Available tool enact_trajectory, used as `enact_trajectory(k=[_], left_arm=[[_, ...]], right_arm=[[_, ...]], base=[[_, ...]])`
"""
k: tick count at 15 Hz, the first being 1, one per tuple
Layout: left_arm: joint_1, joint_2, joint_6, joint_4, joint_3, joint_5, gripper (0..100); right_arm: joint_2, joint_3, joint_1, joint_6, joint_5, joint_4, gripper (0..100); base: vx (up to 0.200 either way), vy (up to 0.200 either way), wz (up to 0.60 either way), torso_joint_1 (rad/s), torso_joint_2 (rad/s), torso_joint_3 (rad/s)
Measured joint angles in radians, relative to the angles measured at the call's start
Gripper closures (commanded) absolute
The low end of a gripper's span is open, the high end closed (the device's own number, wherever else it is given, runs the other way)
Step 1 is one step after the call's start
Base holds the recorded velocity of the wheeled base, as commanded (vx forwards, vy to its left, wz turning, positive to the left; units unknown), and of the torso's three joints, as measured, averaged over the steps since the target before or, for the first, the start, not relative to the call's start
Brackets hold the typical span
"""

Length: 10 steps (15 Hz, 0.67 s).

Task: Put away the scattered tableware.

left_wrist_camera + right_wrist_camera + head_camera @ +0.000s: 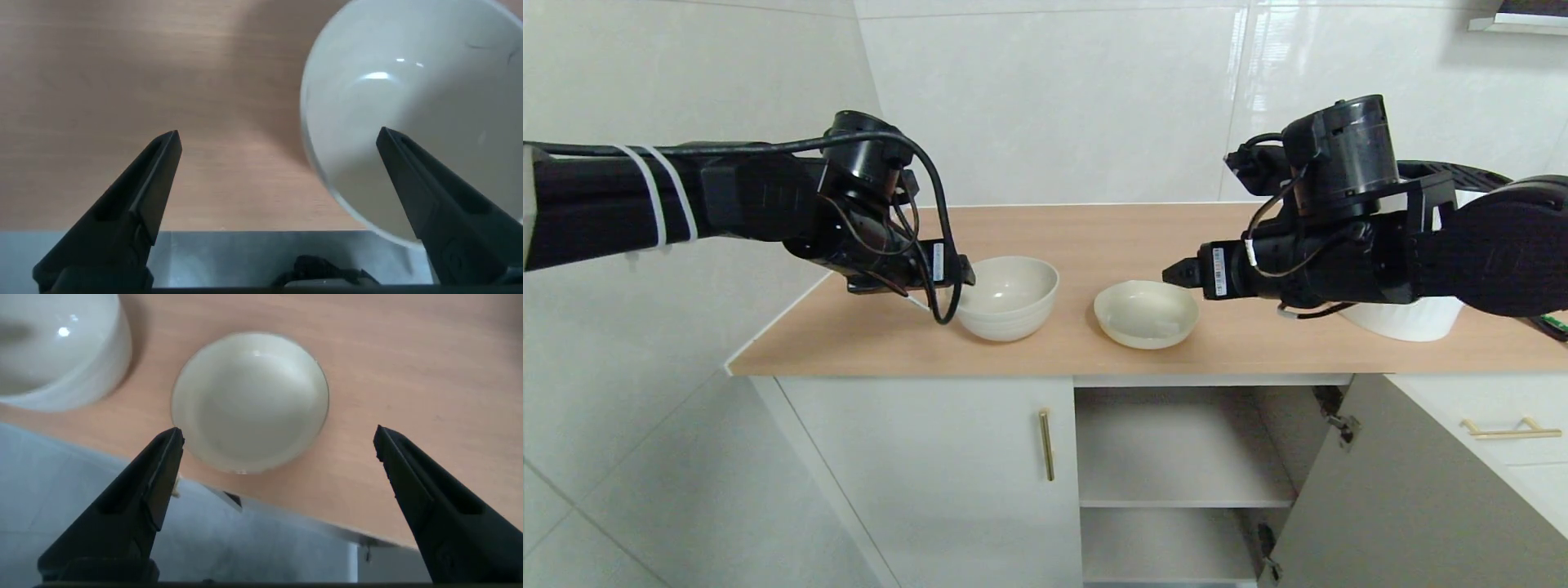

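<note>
Judging this as early going: nothing stowed, nothing gripped. Counting two bowls out on the desk (pixel 1094 233), mid-frame in the head view: deep bowl (pixel 1009 296) left of centre, shallow bowl (pixel 1146 313) just right of it, near but apart. Counting also one larger white dish (pixel 1401 322) at the right edge, half hidden behind the arm. Counting two grippers, both spread wide and holding nothing: left gripper (pixel 278 137) at the deep bowl's left rim, one finger lined up over the bowl; right gripper (pixel 278 434) at the shallow bowl's right side. Noting one open cabinet (pixel 1176 445) at lower centre, two shelves showing. Leaving everything to do: grasp, lift, put away each piece.
</note>
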Motion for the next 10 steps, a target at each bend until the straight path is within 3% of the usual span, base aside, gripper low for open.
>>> enact_trajectory(k=[1,2,10], left_arm=[[-0.002,0.013,-0.001,0.007,-0.010,0.000,0],[-0.006,0.023,-0.002,0.010,-0.018,0.000,100],[-0.018,0.072,-0.013,0.062,-0.083,0.000,100]], right_arm=[[-0.004,0.007,0.000,0.000,0.000,0.000,0],[-0.007,0.010,0.000,0.000,0.000,0.000,0],[-0.012,0.024,0.000,-0.001,0.000,0.000,0]], base=[[0.000,0.000,0.00,0.000,0.00,0.000],[0.000,0.000,0.00,0.000,0.00,0.000],[0.000,0.000,0.00,0.000,0.00,0.000]])
